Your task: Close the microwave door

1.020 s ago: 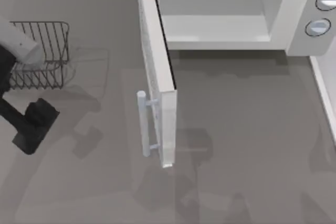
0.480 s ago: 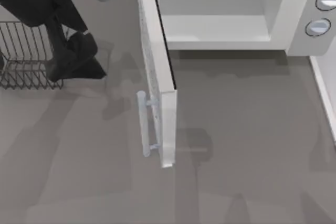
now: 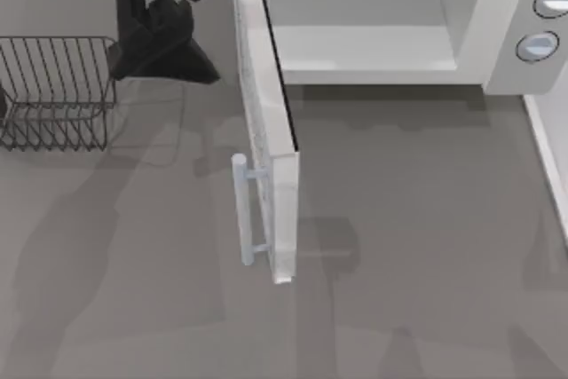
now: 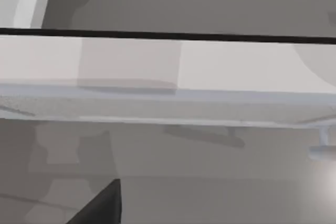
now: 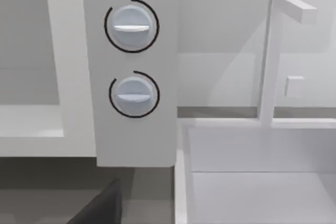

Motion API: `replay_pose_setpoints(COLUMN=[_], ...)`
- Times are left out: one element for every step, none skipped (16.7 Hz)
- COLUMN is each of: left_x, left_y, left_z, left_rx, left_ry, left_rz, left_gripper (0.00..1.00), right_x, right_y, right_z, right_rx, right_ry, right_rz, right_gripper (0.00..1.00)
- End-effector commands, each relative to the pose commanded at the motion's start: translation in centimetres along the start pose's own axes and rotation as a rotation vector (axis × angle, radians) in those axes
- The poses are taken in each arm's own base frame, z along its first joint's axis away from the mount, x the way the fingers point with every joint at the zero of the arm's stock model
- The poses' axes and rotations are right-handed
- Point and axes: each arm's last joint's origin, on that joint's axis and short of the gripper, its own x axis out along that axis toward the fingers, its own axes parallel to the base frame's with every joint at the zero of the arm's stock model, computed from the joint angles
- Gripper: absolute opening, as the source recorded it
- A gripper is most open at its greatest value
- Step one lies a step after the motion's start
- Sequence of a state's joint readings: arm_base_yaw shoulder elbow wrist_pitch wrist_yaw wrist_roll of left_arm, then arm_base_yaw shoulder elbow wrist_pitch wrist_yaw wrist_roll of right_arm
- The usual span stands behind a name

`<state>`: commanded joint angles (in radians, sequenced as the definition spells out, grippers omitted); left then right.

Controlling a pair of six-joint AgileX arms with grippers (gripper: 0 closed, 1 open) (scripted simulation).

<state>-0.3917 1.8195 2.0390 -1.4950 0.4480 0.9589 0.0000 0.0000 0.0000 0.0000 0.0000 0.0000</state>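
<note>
The microwave is seen at the far side of the counter, toward the right in the top view, cavity exposed. Two round knobs are shown on its side panel in the right wrist view, with a white sink-like basin just beside it.

The microwave door is swung wide open, standing out from the cavity's left edge toward the near side of the counter, roughly square to the front. Its bar handle is on the outer face, near the free end. In the left wrist view the door's top edge and speckled window are seen close up.

A dark wire rack is set at the far left, apart from the door.

The left pincer is held between rack and door, near the door's outer face toward the hinge end; no contact is visible. Spread or pressed together cannot be told. The right pincer is pointed at the knob panel; its state cannot be told.

Progress judged: nothing closed yet. The full push and swing shut are left.
</note>
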Motion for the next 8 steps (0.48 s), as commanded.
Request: replay_pose_setpoints(left_x=[0.0, 0.0, 0.0, -0.2, -0.1, 0.3, 0.9, 1.8], left_y=[0.0, 0.0, 0.0, 0.0, 0.0, 0.0, 0.1, 0.1], left_z=[0.0, 0.0, 0.0, -0.1, -0.1, 0.0, 0.0, 0.1], left_rx=[0.000, 0.000, 0.000, -0.004, -0.004, -0.002, -0.001, 0.000], left_ry=[0.000, 0.000, 0.000, -0.001, -0.001, 0.000, 0.000, 0.001], left_rz=[0.000, 0.000, 0.000, 0.006, 0.005, 0.003, 0.001, -0.001], left_gripper=[1.00, 1.00, 1.00, 1.00, 1.00, 1.00, 1.00, 1.00], right_x=[0.0, 0.0, 0.0, 0.0, 0.0, 0.0, 0.0, 0.0], right_y=[0.0, 0.0, 0.0, 0.0, 0.0, 0.0, 0.0, 0.0], right_z=[0.0, 0.0, 0.0, 0.0, 0.0, 0.0, 0.0, 0.0], right_rx=[0.000, 0.000, 0.000, 0.000, 0.000, 0.000, 0.000, 0.000], right_ry=[0.000, 0.000, 0.000, 0.000, 0.000, 0.000, 0.000, 0.000], right_rz=[0.000, 0.000, 0.000, 0.000, 0.000, 0.000, 0.000, 0.000], right_gripper=[1.00, 1.00, 1.00, 1.00, 1.00, 1.00, 1.00, 1.00])
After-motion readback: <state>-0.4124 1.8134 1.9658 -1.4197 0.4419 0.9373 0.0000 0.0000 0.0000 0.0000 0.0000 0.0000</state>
